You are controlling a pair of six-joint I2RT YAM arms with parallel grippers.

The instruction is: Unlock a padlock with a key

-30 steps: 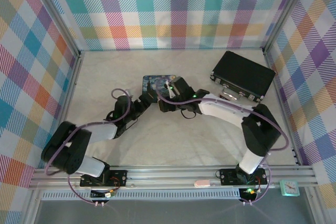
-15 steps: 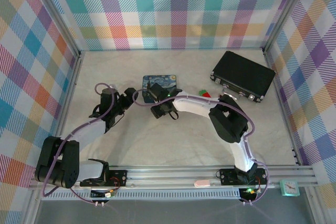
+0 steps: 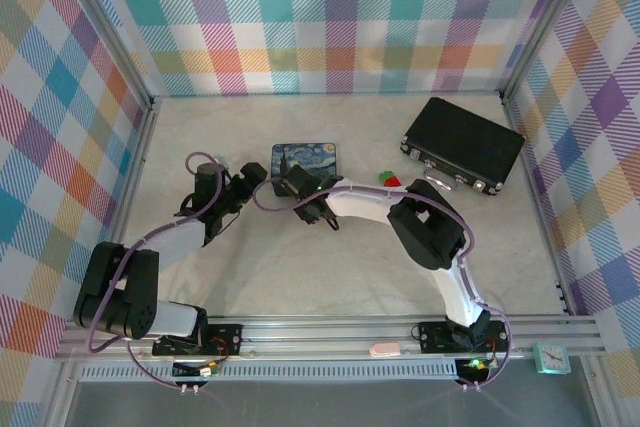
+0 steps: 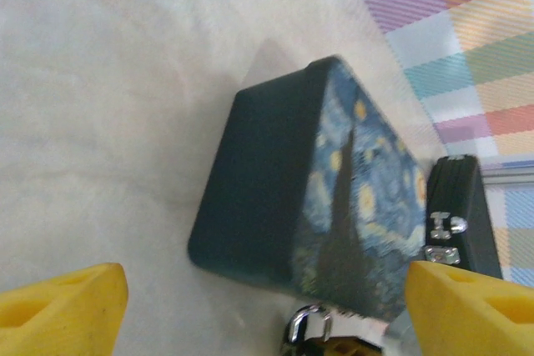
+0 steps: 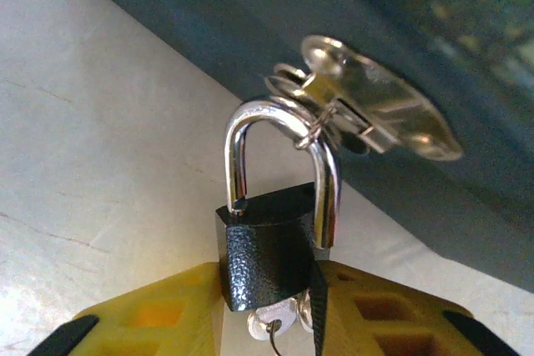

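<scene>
on the pale table (image 3: 300, 267) a black case (image 3: 463, 144) lies far right and a painted tin (image 3: 305, 158) sits near the middle. the left tool (image 4: 267, 306) hovers just left of the tin, its yellow fingers spread wide and empty. the right tool (image 5: 267, 310) is clamped on the padlock (image 5: 267, 256), holding it upright just beside the tin's near side. the shackle hooks through the tin's latch. something silvery pokes out under the body, perhaps a key; i cannot tell. so the grasp looks done, and the shackle already seems sprung open.
</scene>
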